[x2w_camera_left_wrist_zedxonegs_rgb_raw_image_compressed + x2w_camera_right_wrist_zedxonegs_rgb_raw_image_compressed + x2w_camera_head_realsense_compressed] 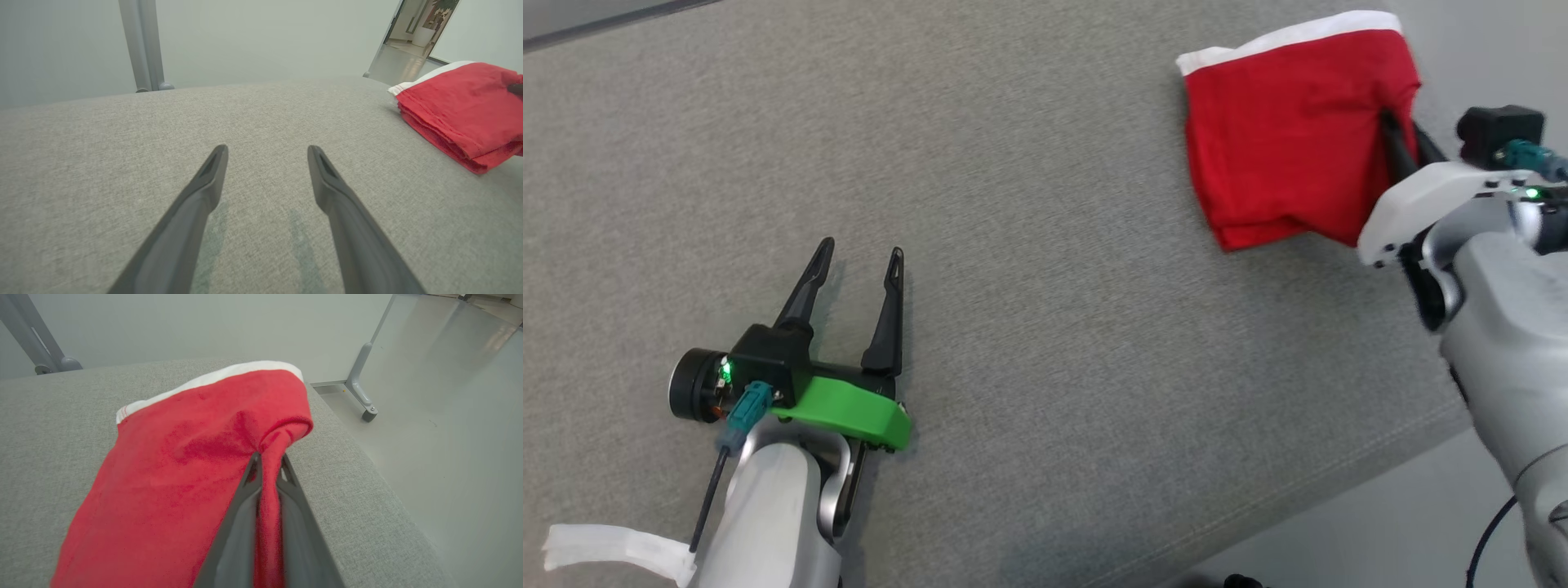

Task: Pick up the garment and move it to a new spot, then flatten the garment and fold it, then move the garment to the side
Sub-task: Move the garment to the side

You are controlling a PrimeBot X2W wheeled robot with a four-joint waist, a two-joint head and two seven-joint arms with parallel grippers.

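The garment [1286,131] is red with a white band, folded into a thick pad at the far right of the grey cushion [1029,269]. My right gripper [1395,122] is shut on the garment's right edge, and a ridge of red cloth is pinched between its fingers [249,486]. The wrist view of that arm shows the garment [179,469] partly lifted and draped from the grip [269,456]. My left gripper [862,255] rests open and empty over bare cushion at the lower left, well apart from the garment [461,110]. Its fingers [212,171] stand wide [267,150].
The cushion's right edge [1413,425] runs close beside the garment, with pale floor [441,416] beyond it. A grey frame leg on a caster [361,396] stands on that floor, and another frame post [141,45] rises behind the cushion. A white plastic strip [605,547] lies at the lower left.
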